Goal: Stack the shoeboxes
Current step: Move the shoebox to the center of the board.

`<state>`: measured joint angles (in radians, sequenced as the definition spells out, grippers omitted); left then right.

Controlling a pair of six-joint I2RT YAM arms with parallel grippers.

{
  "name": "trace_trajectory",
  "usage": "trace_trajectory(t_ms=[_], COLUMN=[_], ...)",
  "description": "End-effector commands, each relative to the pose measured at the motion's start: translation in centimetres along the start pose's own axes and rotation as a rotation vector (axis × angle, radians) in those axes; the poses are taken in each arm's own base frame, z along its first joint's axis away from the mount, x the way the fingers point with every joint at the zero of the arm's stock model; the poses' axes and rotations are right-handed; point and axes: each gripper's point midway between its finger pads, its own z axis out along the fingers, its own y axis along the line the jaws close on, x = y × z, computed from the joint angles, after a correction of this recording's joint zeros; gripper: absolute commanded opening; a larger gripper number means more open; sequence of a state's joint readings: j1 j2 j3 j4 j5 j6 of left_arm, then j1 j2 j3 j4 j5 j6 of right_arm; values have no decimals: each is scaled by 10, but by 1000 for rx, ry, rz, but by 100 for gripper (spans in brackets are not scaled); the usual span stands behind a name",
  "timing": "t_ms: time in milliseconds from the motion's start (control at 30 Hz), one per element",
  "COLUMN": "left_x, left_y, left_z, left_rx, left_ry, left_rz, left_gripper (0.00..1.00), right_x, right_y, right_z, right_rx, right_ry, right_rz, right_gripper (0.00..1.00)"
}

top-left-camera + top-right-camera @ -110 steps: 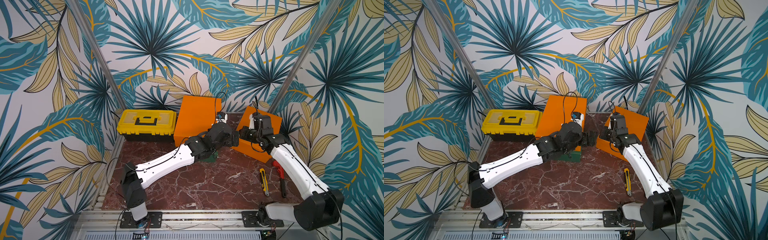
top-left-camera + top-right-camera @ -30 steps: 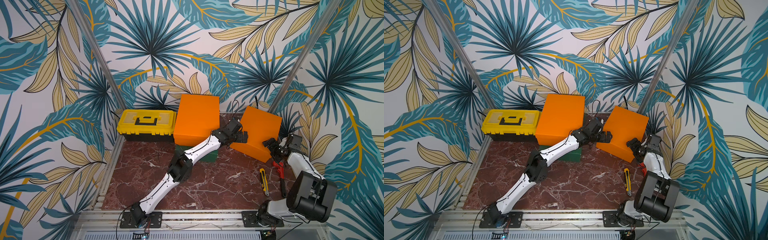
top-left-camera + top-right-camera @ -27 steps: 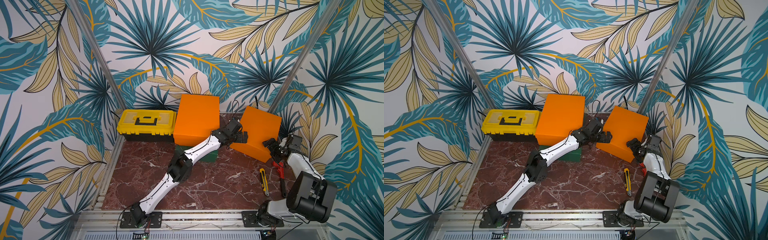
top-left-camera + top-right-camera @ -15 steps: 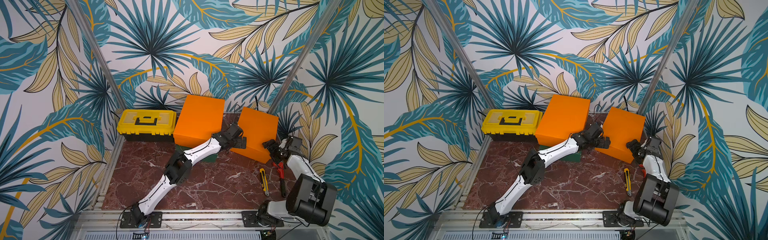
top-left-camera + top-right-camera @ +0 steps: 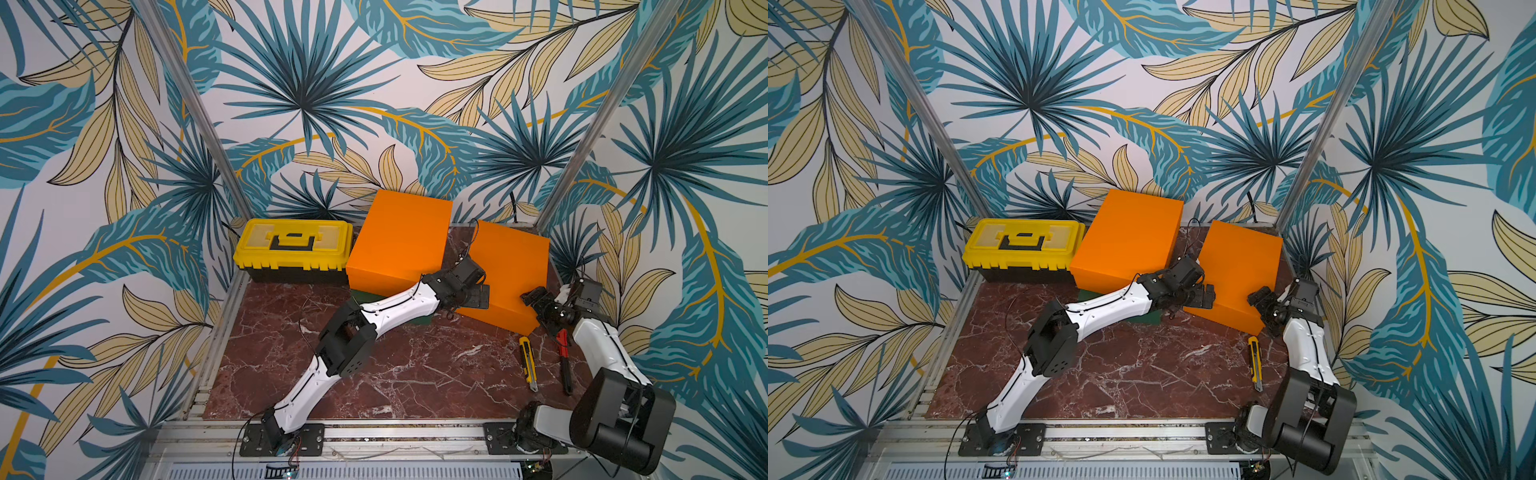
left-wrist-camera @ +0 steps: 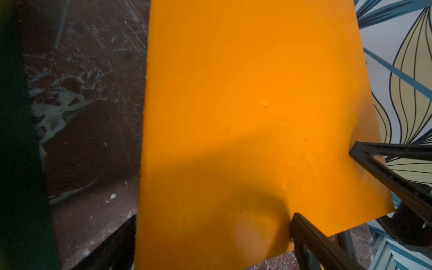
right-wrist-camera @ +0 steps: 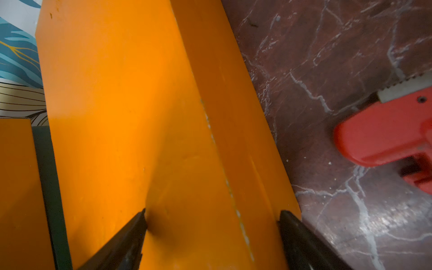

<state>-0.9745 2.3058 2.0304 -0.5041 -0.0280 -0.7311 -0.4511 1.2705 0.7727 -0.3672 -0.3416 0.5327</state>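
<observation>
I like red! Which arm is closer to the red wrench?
Right. The right arm reaches just beside the red pipe wrench; the left arm is across the unstacked orange shoebox.

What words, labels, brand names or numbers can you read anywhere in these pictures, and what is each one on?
No readable text in any view.
Orange box by the toolbox: plain, no print.
Other orange box: plain, no print.
Toolbox: no label shows.
Knife: any marking is too small to read.
</observation>
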Motion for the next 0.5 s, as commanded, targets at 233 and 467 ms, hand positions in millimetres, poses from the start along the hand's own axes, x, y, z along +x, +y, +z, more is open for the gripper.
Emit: trace_trajectory(t_ms=[233, 467], left_x=[41, 43], left_y=[-16, -8], left_z=[-24, -35], left_rx=[31, 6], left_ry=[62, 51], left_rz=[30, 30], left_gripper=[98, 98], right_x=[68, 66], right_y=[-3, -2], right_z=[4, -6], right_rx=[-13, 9], right_ry=[208, 193], right_rz=[-30, -55], right_gripper=[88, 90])
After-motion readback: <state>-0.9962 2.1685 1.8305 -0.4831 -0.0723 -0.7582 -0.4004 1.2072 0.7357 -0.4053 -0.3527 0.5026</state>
